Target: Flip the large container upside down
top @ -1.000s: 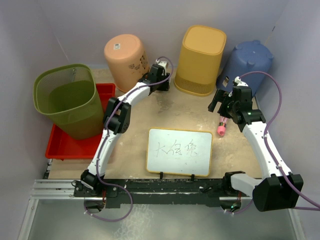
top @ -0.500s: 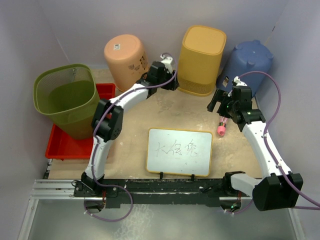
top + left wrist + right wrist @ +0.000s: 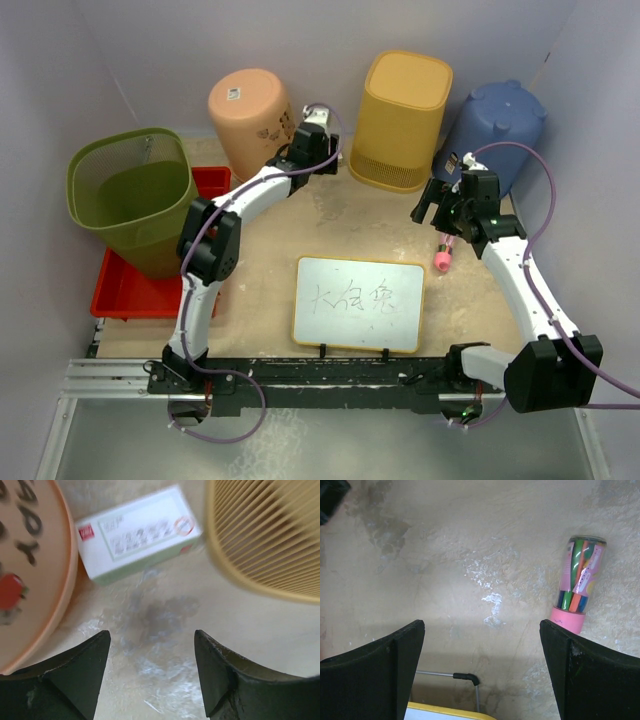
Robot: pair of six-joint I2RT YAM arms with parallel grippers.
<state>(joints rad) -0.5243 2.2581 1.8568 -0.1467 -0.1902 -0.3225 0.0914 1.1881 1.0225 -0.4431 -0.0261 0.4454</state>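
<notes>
The large green mesh bin stands upright, open end up, at the left, partly on a red tray. My left gripper is far from it, at the back between the upturned peach bin and the upturned yellow bin. In the left wrist view the gripper is open and empty above the table, with the peach bin to its left and the yellow bin to its right. My right gripper is open and empty over bare table.
A white box lies on the table between the peach and yellow bins. An upturned blue bin stands at the back right. A pink tube of pens lies by the right gripper. A yellow-framed whiteboard stands at the front centre.
My left gripper swung right toward the yellow bin, then back left next to the peach bin. My right gripper barely moved. No bin has moved.
</notes>
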